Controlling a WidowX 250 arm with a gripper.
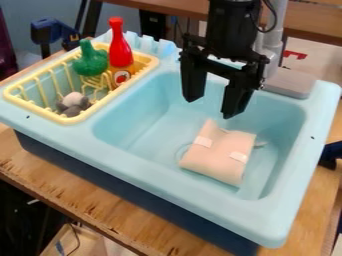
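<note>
In the camera view, the black claw [211, 107] hangs over the back part of the light blue sink [127, 162], its two fingers pointing down and spread wide apart. It is released, with nothing gripped between them.

Nearest to it, at six o'clock from the claw, a pale peach folded bundle [219, 159] lies on the basin floor, apart from the fingertips; how high they hang above it is hard to judge from this slant. Two whitish strips show on the bundle, one toward its ten o'clock side, the other toward its three o'clock side.

At nine to ten o'clock from the claw, a yellow rack [19, 102] sits in the sink's side compartment. A red bottle [120, 52] stands upright at its one o'clock side, just beside a green toy [90, 62]. A grey and white object [72, 104] rests at the rack's seven o'clock end. A flat grey block [292, 83] lies at two o'clock from the claw, at the sink's rim.
</note>
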